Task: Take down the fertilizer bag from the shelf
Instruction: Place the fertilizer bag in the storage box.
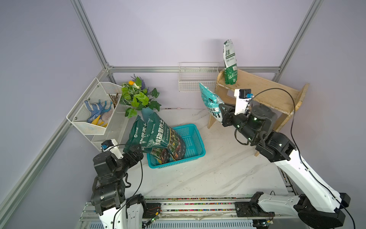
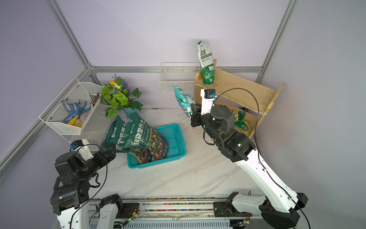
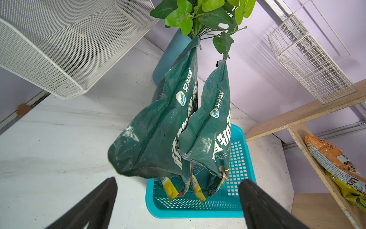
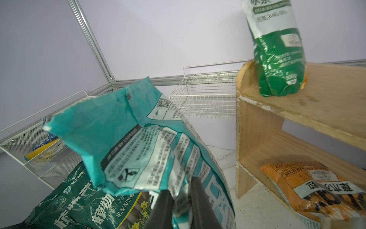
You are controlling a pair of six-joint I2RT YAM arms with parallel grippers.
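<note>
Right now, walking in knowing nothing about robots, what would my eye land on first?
Probably the crinkled teal-and-white plastic bag, pinched in the right arm's jaws and held in the air beside the light wooden two-tier shelf. Next, the tall green-and-white bag standing upright on that shelf's top board, and two dark green bags leaning out of the teal plastic basket.

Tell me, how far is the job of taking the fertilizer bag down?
Done: the teal bag is off the wooden shelf. In hand: the right gripper holds it aloft beside the shelf. Left: setting it down, perhaps in the teal basket with two dark green bags; a green-and-white bag stands on the top tier.
</note>
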